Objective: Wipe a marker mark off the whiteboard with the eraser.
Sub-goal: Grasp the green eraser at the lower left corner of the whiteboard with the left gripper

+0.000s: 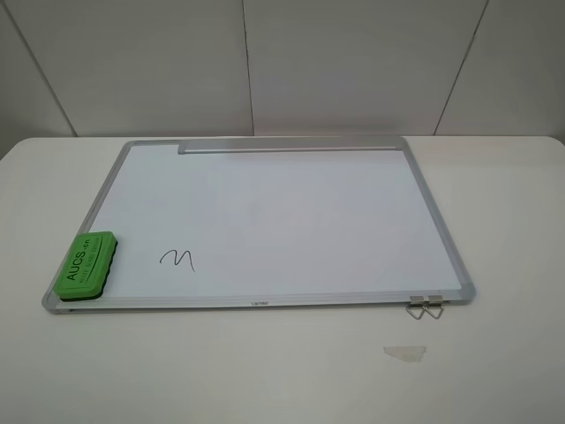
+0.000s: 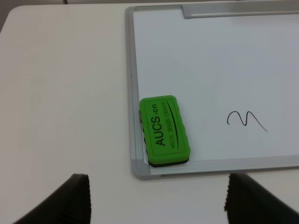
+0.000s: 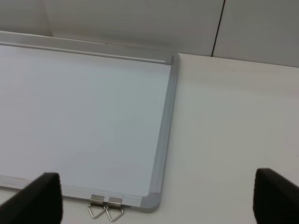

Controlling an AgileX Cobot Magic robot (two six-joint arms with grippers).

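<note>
The whiteboard (image 1: 309,208) lies flat on the white table. On its near left corner rests the green eraser (image 1: 86,265), lettering up. The black marker mark (image 1: 177,258) sits just right of the eraser, apart from it. Neither gripper shows in the exterior high view. In the left wrist view my left gripper (image 2: 156,205) is open above the table, just off the board's corner, with the eraser (image 2: 163,130) and the mark (image 2: 246,120) beyond it. My right gripper (image 3: 156,200) is open with nothing in it, short of the board's (image 3: 84,107) near right corner.
Two metal binder clips (image 1: 425,306) hang on the board's near edge at the right. A small clear scrap (image 1: 404,353) lies on the table in front of them. The grey tray strip (image 1: 291,144) runs along the far edge. Wall panels stand behind the table.
</note>
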